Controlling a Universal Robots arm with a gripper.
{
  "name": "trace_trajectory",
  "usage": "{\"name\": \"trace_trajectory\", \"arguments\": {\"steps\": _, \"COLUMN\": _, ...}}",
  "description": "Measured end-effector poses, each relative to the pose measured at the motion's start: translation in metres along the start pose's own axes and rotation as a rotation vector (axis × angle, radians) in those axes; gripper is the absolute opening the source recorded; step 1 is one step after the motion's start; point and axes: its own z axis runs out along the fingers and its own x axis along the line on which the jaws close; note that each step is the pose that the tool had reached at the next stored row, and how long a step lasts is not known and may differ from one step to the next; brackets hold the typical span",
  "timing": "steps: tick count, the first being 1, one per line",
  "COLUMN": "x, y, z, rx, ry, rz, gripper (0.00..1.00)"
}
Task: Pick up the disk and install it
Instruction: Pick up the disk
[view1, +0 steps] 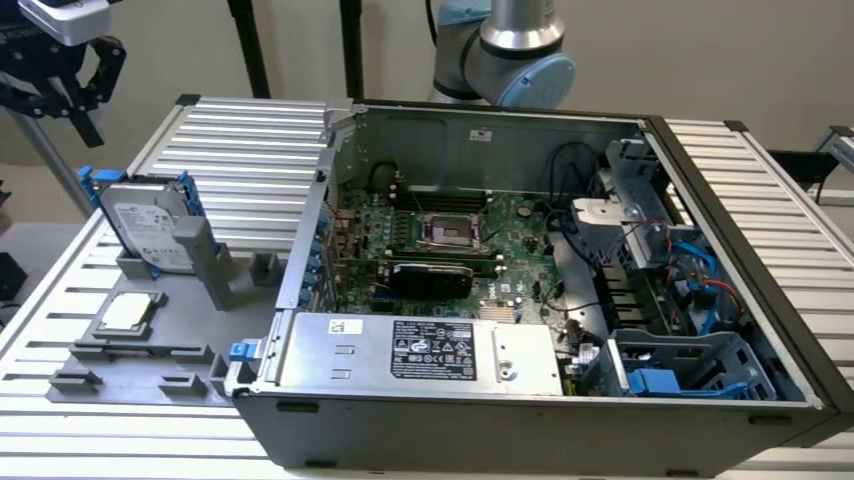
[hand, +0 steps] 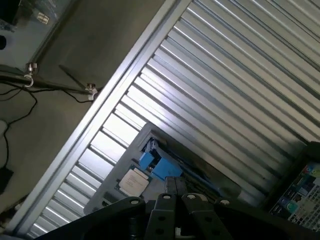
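Approach stage; disk not yet grasped. The claw (view1: 56, 100) hung high, well apart from the computer case (view1: 534, 420); it was together, with nothing in it. The disk (view1: 144, 225) stood tilted in a grey holder (view1: 214, 270) on the tabletop (view1: 254, 130) beside the case. A grasp would probably call for alignment over its upper edge

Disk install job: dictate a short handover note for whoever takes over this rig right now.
The hand hangs high at the exterior view's left, apart from the disk.
The disk stands on edge in the grey holder on the table, at the exterior view's left of the open computer case.
Done: nothing that shows; the disk is not picked up.
Left: both the pick-up and the install in the case.
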Motion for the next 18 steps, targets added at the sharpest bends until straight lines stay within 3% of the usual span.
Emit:
{"name": "trace_trajectory", "arguments": {"steps": 9, "x": 0.0000, "y": 0.0000, "z": 0.0014, "rx": -0.0041, "ry": -0.0003, "rz": -0.164, "gripper": 0.11}}
{"name": "trace_trajectory", "arguments": {"steps": 18, "x": 0.0001, "y": 0.0000, "z": 0.0033, "rx": -0.0155, "ry": 0.0084, "rz": -0.326, "gripper": 0.11}}
